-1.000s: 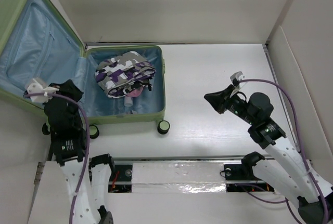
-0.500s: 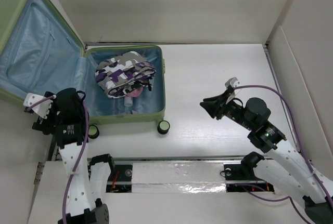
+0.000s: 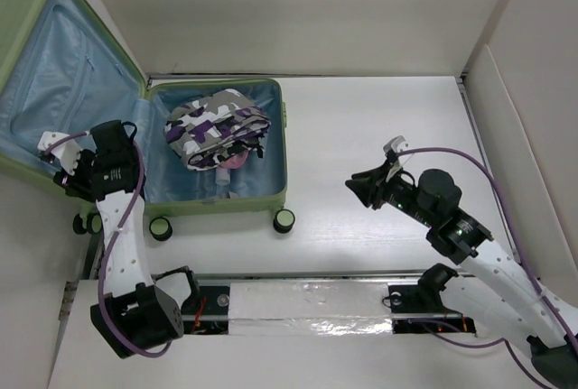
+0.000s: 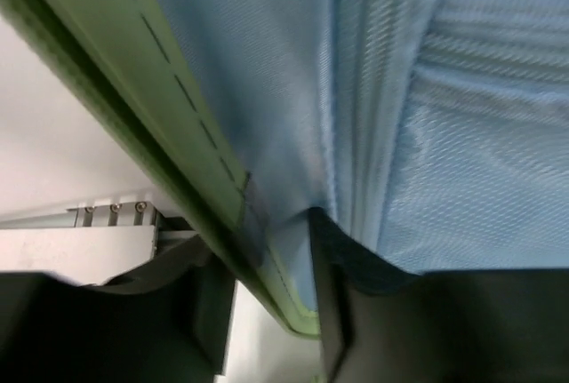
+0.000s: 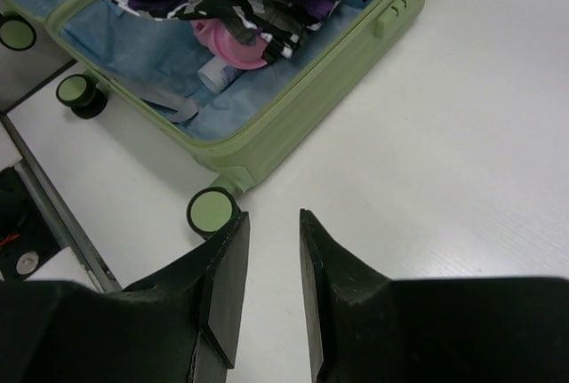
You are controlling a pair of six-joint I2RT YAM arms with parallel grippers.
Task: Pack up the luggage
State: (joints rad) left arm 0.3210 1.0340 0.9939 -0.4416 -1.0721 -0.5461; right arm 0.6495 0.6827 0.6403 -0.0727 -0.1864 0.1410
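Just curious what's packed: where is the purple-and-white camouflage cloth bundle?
In the top view, the bundle lies on the left, inside the flat half of the light-green hard-shell suitcase, over a pink object.

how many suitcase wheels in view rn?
3, all on the luggage: near wheel at the base's front corner, middle wheel further along that edge, far wheel at the frame's left edge. A fourth may be hidden.
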